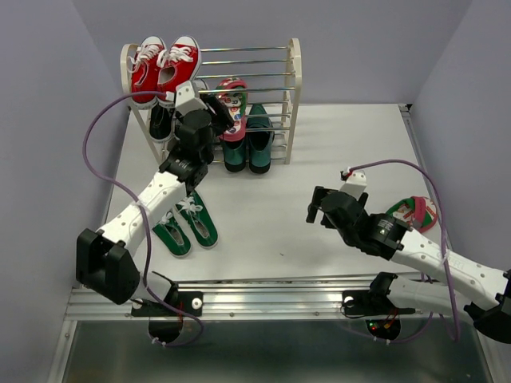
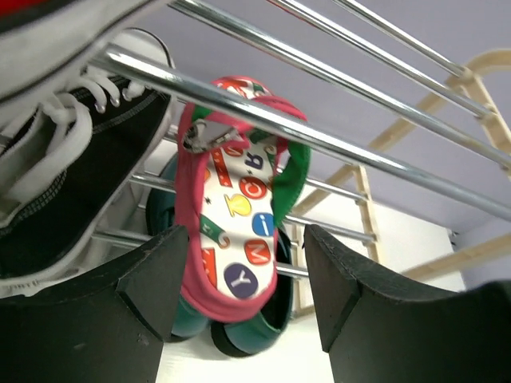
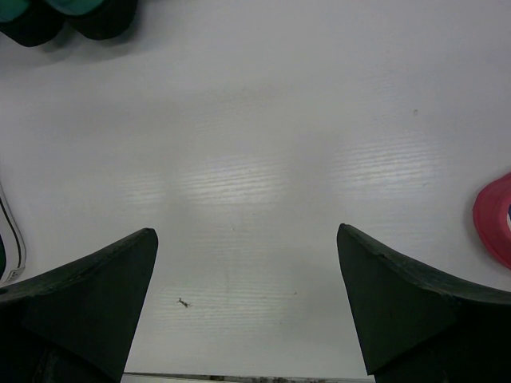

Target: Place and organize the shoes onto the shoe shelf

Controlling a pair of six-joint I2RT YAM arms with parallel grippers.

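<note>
At the lower left of the top view, the green canvas sneakers [image 1: 185,225] lie side by side on the bench [image 1: 271,223], beside the left arm. At the upper left, the shoe shelf [image 1: 295,72] carries the red sneakers [image 1: 164,68] on its top rods, with the black sneakers [image 1: 160,121] a tier below. The left hand [image 1: 222,120] is up against the shelf front. Its fingers stand apart with a gap on each side of the heel of one flip-flop [image 2: 239,215], which rests on the middle rods. Under it, the dark green loafers [image 1: 247,152] sit at the shelf's foot, heels outward. Right of centre, the right hand [image 1: 314,209] hangs wide open over bare bench, holding nothing. At the far right, the second flip-flop [image 1: 417,212] lies on the bench, partly hidden by the right arm.
</note>
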